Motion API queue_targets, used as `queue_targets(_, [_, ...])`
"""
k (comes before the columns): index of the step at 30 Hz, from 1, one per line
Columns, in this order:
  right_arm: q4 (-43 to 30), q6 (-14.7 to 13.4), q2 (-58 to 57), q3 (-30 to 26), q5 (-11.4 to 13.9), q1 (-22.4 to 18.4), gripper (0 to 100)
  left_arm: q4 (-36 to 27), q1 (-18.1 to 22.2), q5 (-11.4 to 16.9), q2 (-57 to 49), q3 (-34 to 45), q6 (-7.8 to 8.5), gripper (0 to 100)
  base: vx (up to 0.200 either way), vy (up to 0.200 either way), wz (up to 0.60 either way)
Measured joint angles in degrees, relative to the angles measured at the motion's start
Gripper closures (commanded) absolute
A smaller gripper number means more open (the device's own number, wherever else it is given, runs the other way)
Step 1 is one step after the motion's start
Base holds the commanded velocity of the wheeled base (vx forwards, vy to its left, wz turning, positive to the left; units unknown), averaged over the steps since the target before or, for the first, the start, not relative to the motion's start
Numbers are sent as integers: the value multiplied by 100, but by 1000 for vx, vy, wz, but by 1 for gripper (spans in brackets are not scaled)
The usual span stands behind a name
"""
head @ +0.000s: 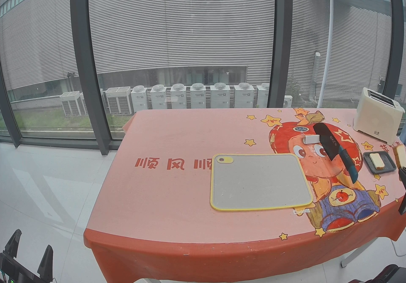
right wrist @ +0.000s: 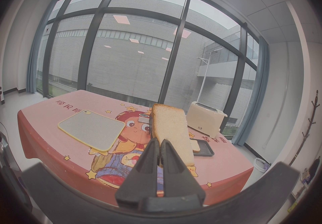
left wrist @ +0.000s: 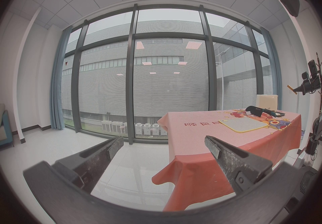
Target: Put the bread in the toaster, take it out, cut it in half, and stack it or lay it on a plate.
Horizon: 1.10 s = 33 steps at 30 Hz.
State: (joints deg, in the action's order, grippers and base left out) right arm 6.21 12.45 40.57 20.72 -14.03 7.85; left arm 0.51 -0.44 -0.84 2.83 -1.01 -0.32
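Observation:
A slice of bread [right wrist: 171, 131] stands upright in my right gripper [right wrist: 160, 149], whose fingers are shut on its lower edge. This slice [head: 399, 155] and the right gripper [head: 402, 178] sit at the table's right edge, near the front of the toaster. The cream toaster [head: 377, 115] [right wrist: 205, 119] stands at the back right. A dark plate [head: 387, 166] [right wrist: 207, 149] in front of it holds a second pale piece [head: 377, 161]. A black knife with a blue handle [head: 336, 150] lies left of the plate. My left gripper [left wrist: 161, 144] is open, low and off the table's left front corner [head: 29, 254].
A grey cutting board with a yellow rim [head: 262, 182] [right wrist: 92, 129] [left wrist: 243, 124] lies mid-table. A small white block [head: 311, 139] sits by the knife's blade. The pink tablecloth [head: 169, 195] hangs over the front edge. Tall windows stand behind the table.

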Motion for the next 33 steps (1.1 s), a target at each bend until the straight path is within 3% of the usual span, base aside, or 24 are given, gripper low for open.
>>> queue_targets(3, [0,0,-6,0,123,-9,100,0,0,2,0,0,-1,0,0,-200,0])
queue_targets(16, [-29,-16,-26,-9,169,-15,100,0,0,2,0,0,0,0,0,-200,0])
queue_targets(26, [-38,-33,-30,-35,486,-15,100,0,0,5,0,0,11,0,0,-200,0])
queue_targets(33, [-27,-35,-22,-69,567,-15,100,0,0,0,0,0,18,0,0,-171,0])
